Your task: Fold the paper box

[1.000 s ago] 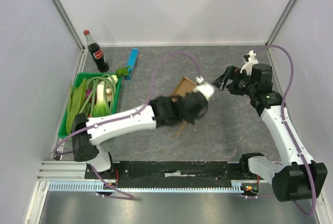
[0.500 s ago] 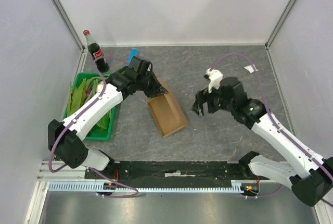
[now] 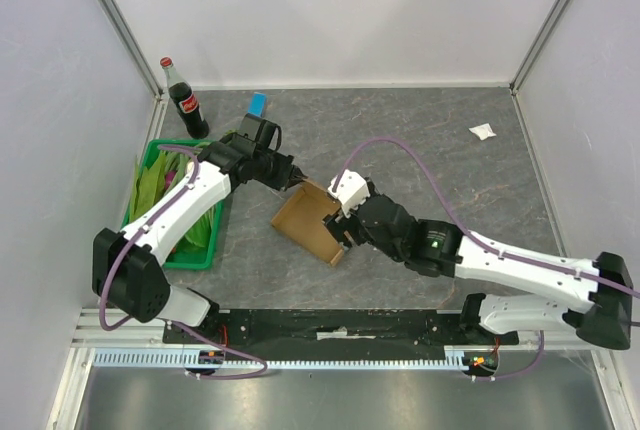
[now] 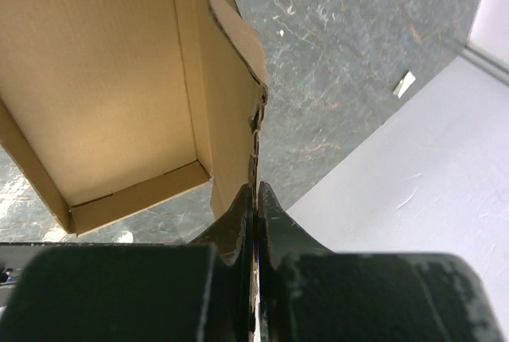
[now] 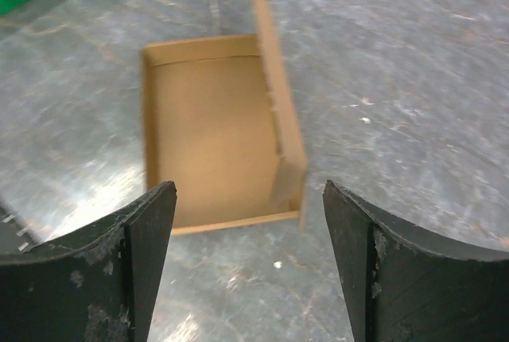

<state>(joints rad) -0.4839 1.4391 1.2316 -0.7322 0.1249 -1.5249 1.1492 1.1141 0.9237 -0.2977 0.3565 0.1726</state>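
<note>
The paper box is a brown cardboard tray with raised walls, lying open side up on the grey table. My left gripper is shut on the box's far side wall. In the left wrist view the thin cardboard edge runs between the closed jaws of the left gripper, with the box's inside to the left. My right gripper is open and hovers at the box's near right corner. In the right wrist view the box lies ahead of the right gripper, whose jaws stand wide apart with nothing between them.
A green tray of leafy vegetables stands at the left, with a cola bottle behind it. A slim blue bar lies near the back. A white scrap lies at the far right. White walls enclose the table.
My right arm has swung from the right side to the box's near right corner. The box has shifted and turned slightly; my left gripper stays at its far wall.
</note>
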